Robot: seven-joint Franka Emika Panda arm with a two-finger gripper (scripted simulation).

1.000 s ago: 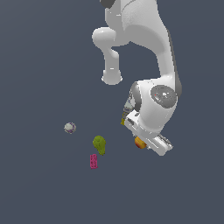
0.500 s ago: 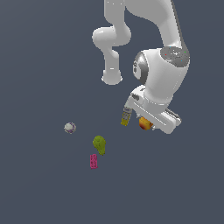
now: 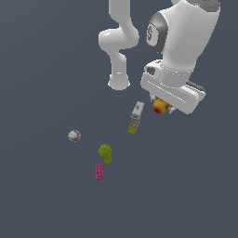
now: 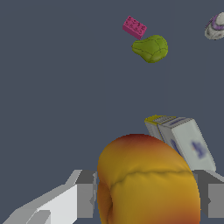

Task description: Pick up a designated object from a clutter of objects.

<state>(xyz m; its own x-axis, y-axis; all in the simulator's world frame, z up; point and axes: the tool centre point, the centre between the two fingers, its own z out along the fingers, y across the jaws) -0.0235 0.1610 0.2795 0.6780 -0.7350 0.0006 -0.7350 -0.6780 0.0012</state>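
Orange-red fruit clamped between gripper fingers, raised above floor, bottle-like stick beside

Arm: white Franka arm reaching over the dark grey floor.
Gripper: gripper closed around the round orange-red fruit, held clear of the floor.
Bottle: long yellow-and-white bottle-like stick, just beside the fruit on the exterior view's left.
Lump: green pear-shaped lump, touching or nearly touching the pink perforated block.
Ball: whitish-grey ball, apart from the lump, toward the exterior view's left.

Orange-red peach-like fruit held aloft, green lump, pink block below
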